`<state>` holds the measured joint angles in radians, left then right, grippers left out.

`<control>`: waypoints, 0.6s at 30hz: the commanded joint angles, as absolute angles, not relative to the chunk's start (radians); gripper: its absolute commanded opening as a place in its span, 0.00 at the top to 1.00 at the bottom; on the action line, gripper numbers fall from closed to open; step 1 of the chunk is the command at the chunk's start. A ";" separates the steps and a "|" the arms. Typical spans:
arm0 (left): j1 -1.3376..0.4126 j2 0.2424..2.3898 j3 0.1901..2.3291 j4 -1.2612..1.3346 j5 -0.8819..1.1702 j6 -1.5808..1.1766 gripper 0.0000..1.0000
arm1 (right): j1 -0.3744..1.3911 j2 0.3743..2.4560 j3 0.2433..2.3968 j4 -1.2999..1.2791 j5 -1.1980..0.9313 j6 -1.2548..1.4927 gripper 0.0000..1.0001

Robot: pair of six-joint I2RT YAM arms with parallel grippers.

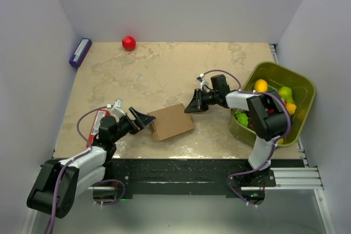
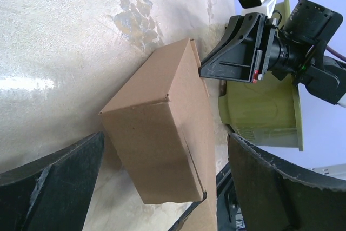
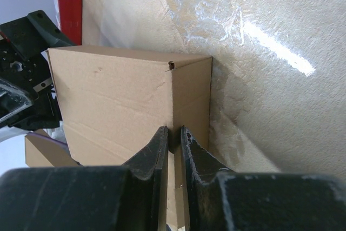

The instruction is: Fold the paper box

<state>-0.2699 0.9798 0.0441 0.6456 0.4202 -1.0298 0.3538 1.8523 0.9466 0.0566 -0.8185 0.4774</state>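
pale lavender walls (image 1: 181,4) around a beige marbled tabletop (image 1: 164,69), glossy with light glare

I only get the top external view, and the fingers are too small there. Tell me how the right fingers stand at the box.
Observer: In the right wrist view, the right fingers are nearly together with a thin slit between them. Their tips are at the upright corner edge of the paper box.
Operator: Now give me the left.
Observer: In the left wrist view, the left fingers are spread wide, with the box's near end between them.
Operator: Report any detail on the box.
Observer: There is a small notch at its top corner, on the edge the right fingers face.
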 commanded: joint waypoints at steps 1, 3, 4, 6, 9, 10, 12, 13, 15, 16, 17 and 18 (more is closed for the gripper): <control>-0.281 1.037 -0.126 0.813 0.433 -1.051 0.00 | 0.350 1.875 0.917 0.025 -0.703 0.442 0.89; -0.285 1.049 -0.117 0.827 0.428 -1.051 0.00 | 0.348 1.873 0.919 0.025 -0.704 0.443 0.89; -0.287 1.064 -0.111 0.831 0.422 -1.049 0.00 | 0.350 1.873 0.919 0.025 -0.701 0.442 0.89; -0.299 1.091 -0.095 0.841 0.419 -1.040 0.00 | 0.348 1.871 0.919 0.026 -0.703 0.443 0.89; -0.310 1.166 -0.095 0.914 0.433 -1.054 0.02 | 0.348 1.873 0.920 0.029 -0.703 0.445 0.89; -0.313 1.204 -0.095 0.958 0.439 -1.058 0.02 | 0.348 1.873 0.919 0.031 -0.703 0.445 0.89; -0.319 1.236 -0.100 1.005 0.442 -1.080 0.05 | 0.348 1.871 0.919 0.031 -0.703 0.446 0.89; -0.322 1.262 -0.100 1.050 0.443 -1.089 0.07 | 0.350 1.871 0.917 0.032 -0.703 0.446 0.89; -0.328 1.284 -0.092 1.094 0.446 -1.110 0.13 | 0.350 1.868 0.917 0.032 -0.700 0.445 0.89; -0.330 1.302 -0.084 1.113 0.449 -1.115 0.16 | 0.348 1.867 0.919 0.029 -0.699 0.445 0.88; -0.330 1.310 -0.069 1.120 0.451 -1.118 0.23 | 0.350 1.864 0.919 0.028 -0.696 0.440 0.87; -0.331 1.316 -0.060 1.127 0.454 -1.123 0.27 | 0.350 1.859 0.920 0.025 -0.684 0.439 0.86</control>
<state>-0.3218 1.2881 0.0441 0.9661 0.4385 -1.0901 0.3531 1.8523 0.9463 0.0582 -0.8185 0.4774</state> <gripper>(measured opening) 0.805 0.134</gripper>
